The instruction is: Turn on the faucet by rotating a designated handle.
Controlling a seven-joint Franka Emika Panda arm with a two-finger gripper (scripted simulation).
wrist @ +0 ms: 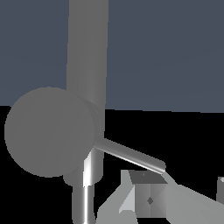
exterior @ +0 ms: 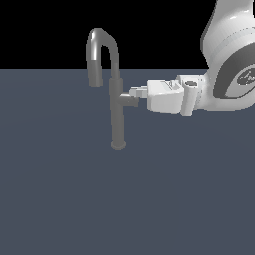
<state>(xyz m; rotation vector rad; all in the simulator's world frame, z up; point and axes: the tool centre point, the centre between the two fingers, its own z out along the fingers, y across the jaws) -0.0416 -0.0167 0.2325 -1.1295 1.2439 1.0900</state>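
Jaws [exterior: 133, 92] reach sideways to the handle [exterior: 128, 99] on the grey faucet [exterior: 116, 114], touching its tip, though whether they're clenched I can't tell

exterior: side-on, wide | wrist: close on handle [wrist: 50, 131] (shared)

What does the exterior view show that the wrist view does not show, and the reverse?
Only the exterior view shows the whole faucet, with its arched spout and round base, and the gripper reaching in from that view's right. Only the wrist view shows the round end face of the handle and its thin rod lever. Both show the faucet column and the handle stub.
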